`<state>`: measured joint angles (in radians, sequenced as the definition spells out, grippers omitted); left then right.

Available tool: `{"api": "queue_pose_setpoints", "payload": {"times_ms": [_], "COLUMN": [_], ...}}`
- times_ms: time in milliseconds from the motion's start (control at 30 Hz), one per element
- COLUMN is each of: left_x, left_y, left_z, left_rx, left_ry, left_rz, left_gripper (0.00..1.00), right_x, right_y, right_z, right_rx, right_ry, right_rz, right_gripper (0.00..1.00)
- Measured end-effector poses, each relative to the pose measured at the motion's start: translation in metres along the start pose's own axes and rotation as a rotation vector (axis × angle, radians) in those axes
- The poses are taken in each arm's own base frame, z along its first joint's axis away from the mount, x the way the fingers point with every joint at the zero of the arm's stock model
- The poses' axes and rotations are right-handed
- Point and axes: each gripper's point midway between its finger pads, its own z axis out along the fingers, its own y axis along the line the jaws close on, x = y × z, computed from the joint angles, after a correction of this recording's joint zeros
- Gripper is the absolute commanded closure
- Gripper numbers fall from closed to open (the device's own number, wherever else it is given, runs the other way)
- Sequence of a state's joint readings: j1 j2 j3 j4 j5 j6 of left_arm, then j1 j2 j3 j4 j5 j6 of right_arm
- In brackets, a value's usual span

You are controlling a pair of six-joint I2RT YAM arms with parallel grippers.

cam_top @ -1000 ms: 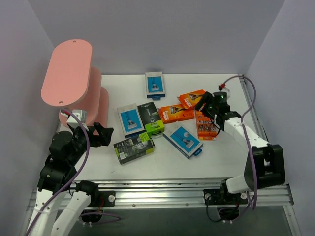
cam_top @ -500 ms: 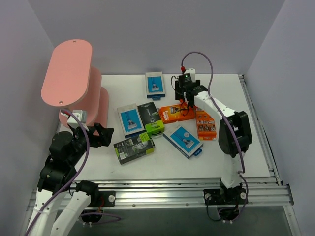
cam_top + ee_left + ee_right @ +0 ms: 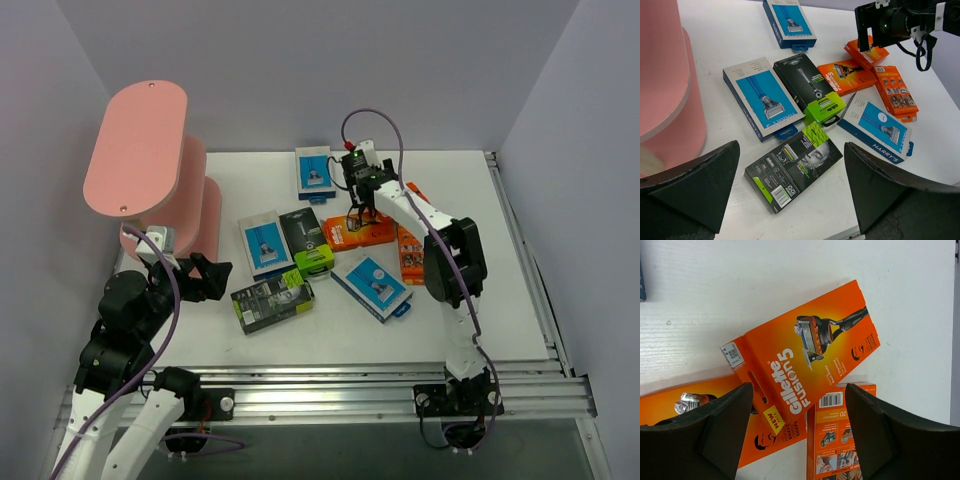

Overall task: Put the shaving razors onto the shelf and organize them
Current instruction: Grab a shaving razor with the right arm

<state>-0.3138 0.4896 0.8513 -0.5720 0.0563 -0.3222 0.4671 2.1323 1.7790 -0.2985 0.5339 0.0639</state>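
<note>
The shaving razors lie flat in a loose cluster on the white table. Orange packs [image 3: 360, 232] [image 3: 417, 256] overlap at mid-right; a third orange pack [image 3: 805, 352] rests on top of them. My right gripper [image 3: 357, 206] hovers open over this orange pile, empty, its fingers [image 3: 715, 430] on either side of the packs. A black-and-lime pack [image 3: 795, 167] lies below my open, empty left gripper [image 3: 790, 200]. Blue-and-grey packs [image 3: 263, 242] [image 3: 372, 286] [image 3: 315, 172] and another black pack [image 3: 305, 232] lie around. The pink shelf [image 3: 140, 150] stands at far left, with no pack visible on it.
Grey walls close in the table on three sides. A metal rail [image 3: 330, 385] runs along the near edge between the arm bases. The shelf's lower boards [image 3: 665, 90] stand close to the left of my left gripper.
My right arm has swung from the right side of the table leftward and back, and now hangs over the orange packs. The left arm and all packs have stayed put.
</note>
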Motion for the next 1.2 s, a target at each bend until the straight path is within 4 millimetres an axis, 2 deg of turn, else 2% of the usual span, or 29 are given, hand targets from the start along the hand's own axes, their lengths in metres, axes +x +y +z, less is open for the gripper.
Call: {"api": "queue_pose_setpoints", "payload": {"times_ms": [400, 567, 767, 967, 1200], "left_x": [0.000, 0.000, -0.001, -0.001, -0.001], "left_y": [-0.001, -0.002, -0.001, -0.001, 0.000], "left_z": [-0.002, -0.002, -0.002, -0.002, -0.003], "left_rx": [0.003, 0.007, -0.001, 0.000, -0.003], "left_ry": [-0.006, -0.007, -0.010, -0.010, -0.013], "left_rz": [0.002, 0.003, 0.003, 0.004, 0.004], "left_gripper": [0.06, 0.06, 0.06, 0.06, 0.06], "right_x": [0.010, 0.023, 0.042, 0.040, 0.043], "right_y": [0.022, 0.025, 0.022, 0.009, 0.004], "right_z": [-0.002, 0.009, 0.025, 0.027, 0.032], "right_rx": [-0.016, 0.016, 0.089, 0.177, 0.228], "right_ry": [0.014, 0.039, 0.078, 0.069, 0.071], "right_rz": [-0.088, -0.127, -0.201, -0.237, -0.265], "right_gripper": [0.30, 0.28, 0.29, 0.32, 0.38]}}
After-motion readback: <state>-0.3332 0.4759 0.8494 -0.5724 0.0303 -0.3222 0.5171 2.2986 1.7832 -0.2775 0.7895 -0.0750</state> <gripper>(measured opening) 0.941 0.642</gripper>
